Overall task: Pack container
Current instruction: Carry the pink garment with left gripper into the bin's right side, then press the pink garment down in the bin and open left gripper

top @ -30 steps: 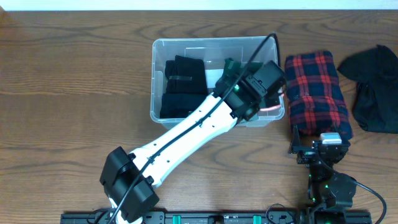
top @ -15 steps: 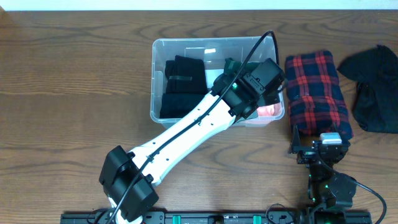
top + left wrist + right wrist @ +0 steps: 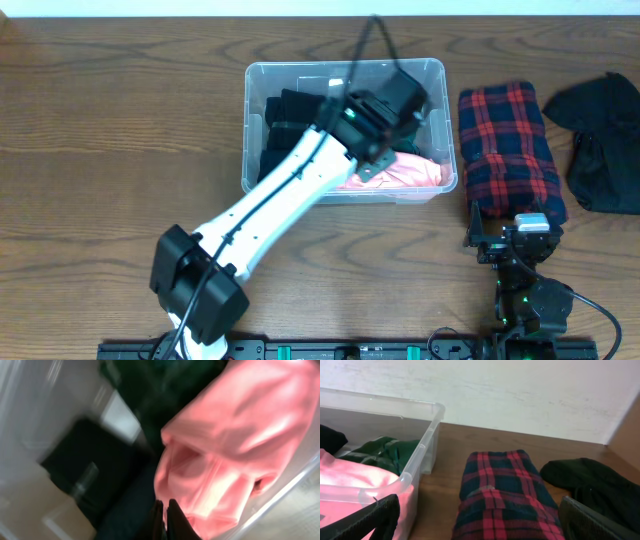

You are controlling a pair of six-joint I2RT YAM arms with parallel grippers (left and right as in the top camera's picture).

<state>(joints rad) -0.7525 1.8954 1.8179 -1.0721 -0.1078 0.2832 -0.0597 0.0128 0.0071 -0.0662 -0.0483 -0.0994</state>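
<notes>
- Right claw (image 3: 512,228), 5 o'clock on brown wooden table (image 3: 120,150): spread wide, empty.
- Clear rectangular plastic container (image 3: 246,130), 12 o'clock: holds folded black clothes (image 3: 290,130), with soft pink garment (image 3: 405,172) in its 4 o'clock corner.
- Left claw (image 3: 164,519) inside container over pink garment: fingers look pressed together, nothing held; view blurry.
- Step, likely: pink item in. Next item probably folded red-navy plaid cloth (image 3: 510,140), 2 o'clock; needs an opened claw and a firm pinch.

Ahead of the left gripper's (image 3: 163,520) closed jaws, pink cloth (image 3: 235,445) crowds the right and black clothes (image 3: 95,470) the left of the bin (image 3: 345,66), while the right gripper's (image 3: 477,510) spread jaws face a plaid roll (image 3: 500,485), with bare table (image 3: 450,475) to its left.
</notes>
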